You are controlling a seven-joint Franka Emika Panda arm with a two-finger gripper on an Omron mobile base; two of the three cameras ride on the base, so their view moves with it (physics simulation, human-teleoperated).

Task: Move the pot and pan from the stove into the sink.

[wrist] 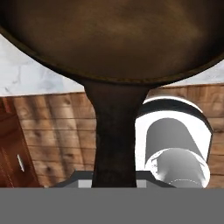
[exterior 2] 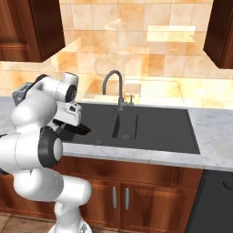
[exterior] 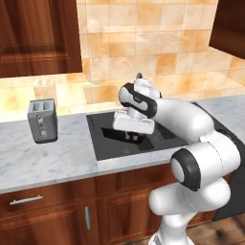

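The pan [wrist: 109, 39] is held by its long handle in the closed end effector [exterior: 132, 135], which is lowered over the left part of the sink [exterior: 162, 139]; whether the pan touches the basin floor cannot be told. The sink is set in the marble desk [exterior: 52, 158], with the tap [exterior 2: 113, 86] behind it. A toaster [exterior: 42, 120] stands on the desk left of the sink. The arm is bent forward and down over the sink.

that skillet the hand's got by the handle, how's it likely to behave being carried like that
The pan looks like thick dark cast iron, so probably stiff and heavy for its size. The hand grips the far end of the long handle, so the bowl likely wants to droop or twist. Over the sink, it may land hard if released.
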